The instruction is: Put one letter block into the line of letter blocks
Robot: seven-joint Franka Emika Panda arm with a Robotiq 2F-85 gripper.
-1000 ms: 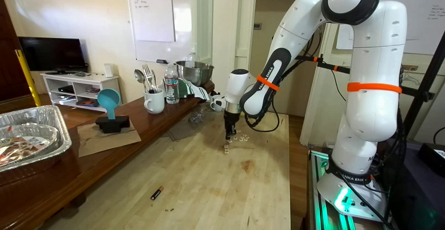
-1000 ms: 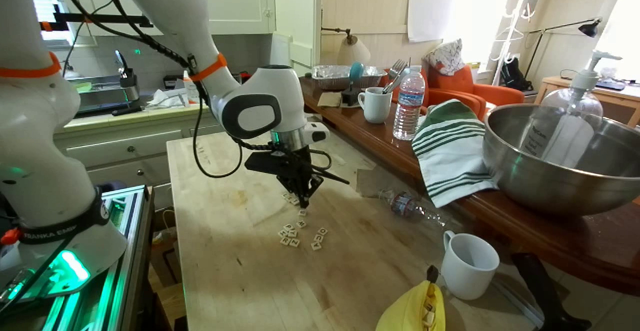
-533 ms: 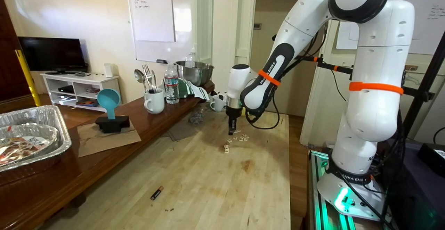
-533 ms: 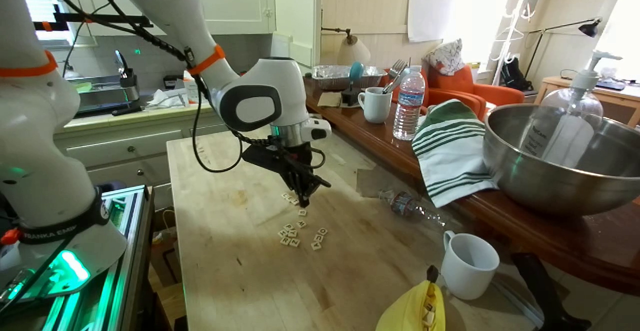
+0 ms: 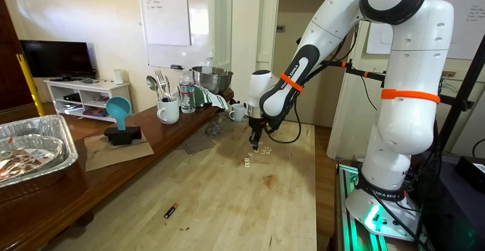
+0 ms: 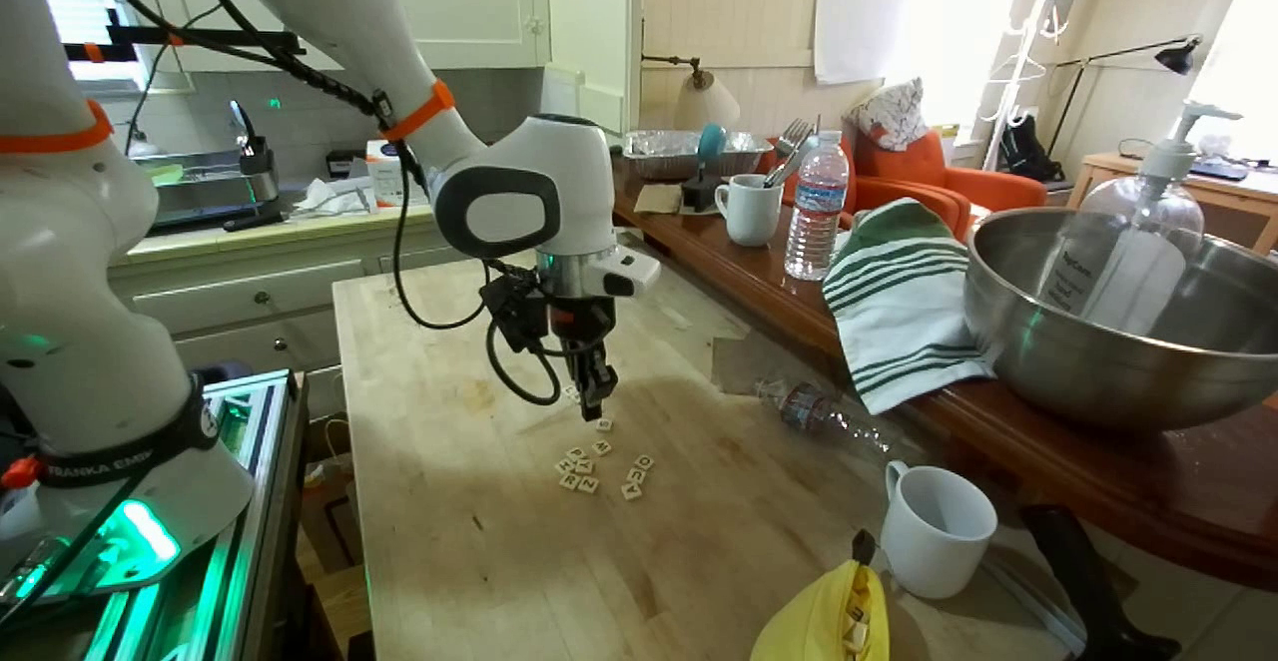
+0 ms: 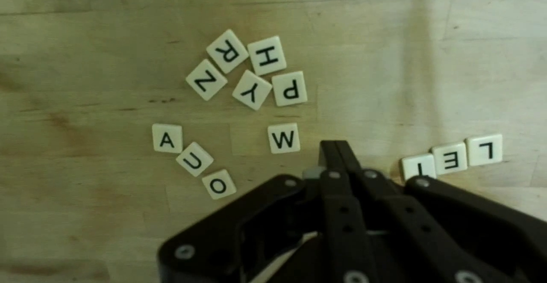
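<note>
"Turned, hasn't it? Since half a second ago the wrist (image 6: 579,277) has swung about its own axis, while the scattered blocks (image 7: 252,89) on the table (image 6: 479,561) lie just where they lay."

"And the fingers (image 7: 329,157)?"

"Pressed together, only a thin seam between them, with no block showing there. Their tips are near a loose block (image 6: 604,425); whether they touch the wood, I can't tell."

"So where's the line of letter blocks (image 7: 450,157)?"

"I take it for the row of three to the right of the fingers in the wrist view, reading L, E and a third letter partly covered."

"What does the turn mean?"

"Alignment with that loose block, I'd guess. It isn't in the row yet; the fingers must part to grip it, or else nudge it across as they are. Coming down carelessly could jostle the W block (image 7: 284,138) near it."
</note>
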